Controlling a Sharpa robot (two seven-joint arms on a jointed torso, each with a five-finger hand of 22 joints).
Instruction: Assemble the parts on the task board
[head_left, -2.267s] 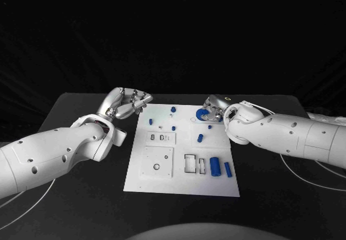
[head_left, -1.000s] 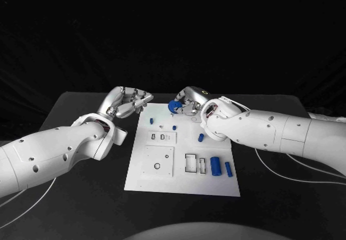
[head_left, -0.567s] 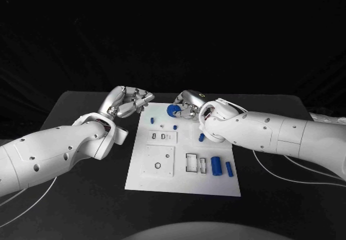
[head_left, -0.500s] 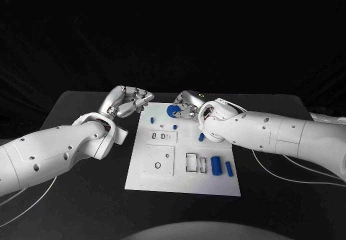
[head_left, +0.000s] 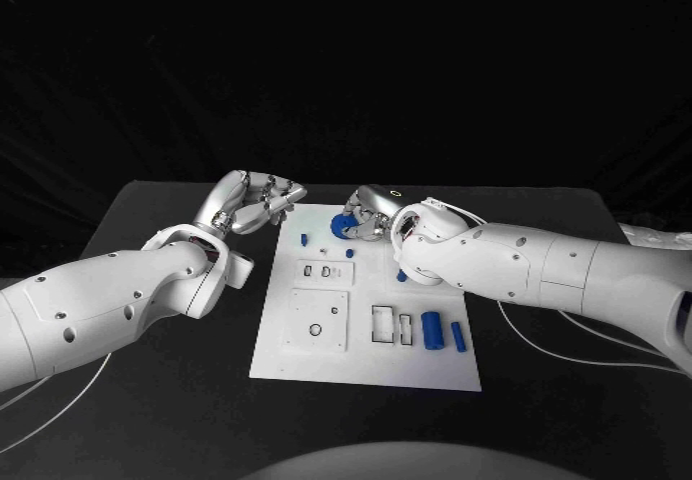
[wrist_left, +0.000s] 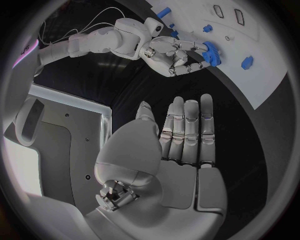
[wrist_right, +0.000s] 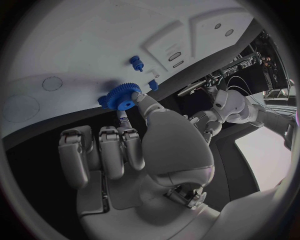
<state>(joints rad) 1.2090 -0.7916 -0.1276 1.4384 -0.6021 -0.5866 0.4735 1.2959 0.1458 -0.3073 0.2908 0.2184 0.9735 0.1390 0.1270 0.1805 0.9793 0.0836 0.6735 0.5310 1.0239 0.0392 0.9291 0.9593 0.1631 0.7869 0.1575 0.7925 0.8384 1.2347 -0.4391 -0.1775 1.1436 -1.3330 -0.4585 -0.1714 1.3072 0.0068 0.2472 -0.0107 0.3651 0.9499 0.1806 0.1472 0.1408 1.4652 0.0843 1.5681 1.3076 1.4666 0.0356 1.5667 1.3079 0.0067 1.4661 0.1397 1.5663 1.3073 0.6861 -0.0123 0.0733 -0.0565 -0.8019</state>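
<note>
The white task board (head_left: 325, 350) lies in the middle of the black table. Over its far end my right hand (head_left: 372, 220) pinches a blue toothed gear (head_left: 345, 225) between thumb and a finger; the gear (wrist_right: 121, 96) hangs just above the board (wrist_right: 69, 45), and it (wrist_left: 211, 52) also shows in the left wrist view. My left hand (head_left: 254, 205) hovers off the board's far left corner, fingers (wrist_left: 187, 127) stretched out and holding nothing. Small blue pegs (head_left: 303, 240) (head_left: 351, 255) (head_left: 402, 274) stand on the far half of the board.
A blue cylinder (head_left: 430, 330) and a blue bar (head_left: 457, 337) lie side by side at the board's near right, beside rectangular slots (head_left: 381, 325). A square plate with round holes (head_left: 317, 322) sits at near left. White cables (head_left: 577, 350) trail on the table at right.
My right hand has carried the blue gear leftward along the board's far end, from the right corner toward the middle. The left hand has stayed put.
</note>
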